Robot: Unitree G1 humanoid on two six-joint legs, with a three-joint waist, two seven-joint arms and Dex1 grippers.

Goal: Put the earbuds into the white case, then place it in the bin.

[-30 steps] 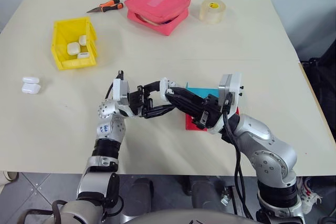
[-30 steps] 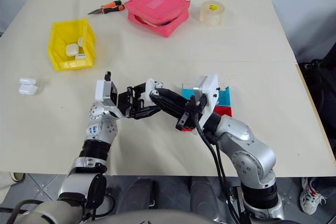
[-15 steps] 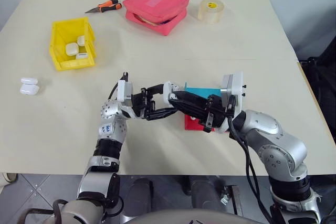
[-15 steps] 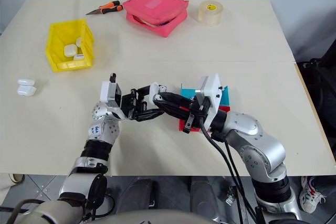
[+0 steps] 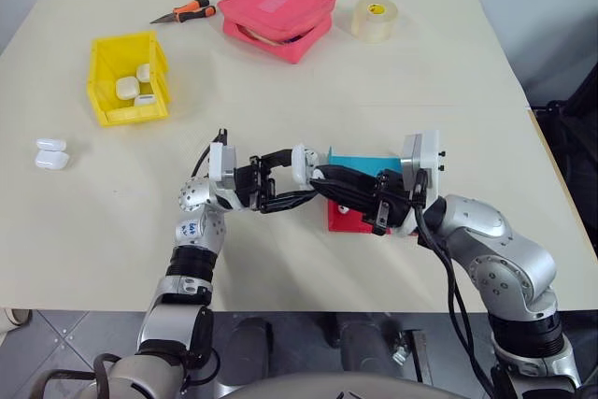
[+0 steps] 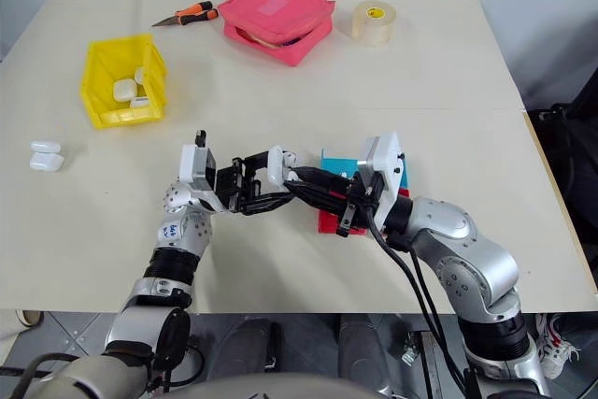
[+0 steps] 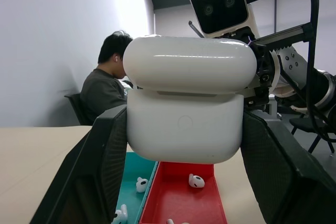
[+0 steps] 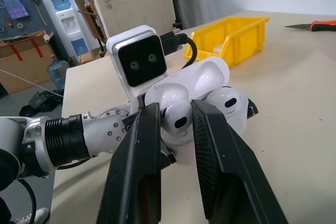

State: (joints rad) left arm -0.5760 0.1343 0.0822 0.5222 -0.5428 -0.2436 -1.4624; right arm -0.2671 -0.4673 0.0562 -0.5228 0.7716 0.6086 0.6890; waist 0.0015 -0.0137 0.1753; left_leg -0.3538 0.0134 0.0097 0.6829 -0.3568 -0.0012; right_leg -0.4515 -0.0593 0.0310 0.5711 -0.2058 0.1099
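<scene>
On the robot's left stands the bin [image 5: 131, 77], bright yellow, holding a few white cases, well apart from the arms. At mid-table the left gripper [image 5: 280, 179] is clenched on the white case [image 7: 186, 106], pressing its two narrow rounded ends and holding it above the table with the lid tipped back. The case is glossy, rounded and hard, probably light and slippery, so a squeeze low on the body suits it best. Just right of it, the right gripper [image 8: 176, 121] pinches one of the earbuds [image 8: 176, 116] at the case's open mouth; whether it is fully seated I cannot tell. The earbud is tiny, smooth and easily dropped. Below lie the teal tray [image 7: 137, 169] and red tray [image 7: 181, 198] with loose buds.
</scene>
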